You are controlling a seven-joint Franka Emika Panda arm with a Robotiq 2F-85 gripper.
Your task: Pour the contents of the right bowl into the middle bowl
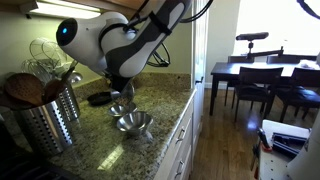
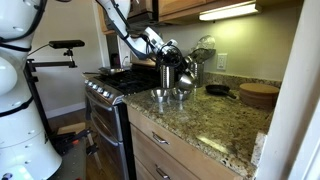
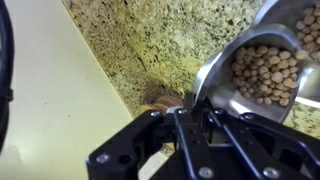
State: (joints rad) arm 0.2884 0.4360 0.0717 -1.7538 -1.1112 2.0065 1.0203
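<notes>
Steel bowl w/ chickpeas tilted, gripper clamped on its rim; 2nd bowl adj, 3 total

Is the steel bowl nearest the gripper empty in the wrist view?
No, the steel bowl holds many small round tan pieces resembling chickpeas.

Granite countertop — steel bowl, utensil holder on it.

arm bent low, claw angled downward, jaws clamped shut
</notes>
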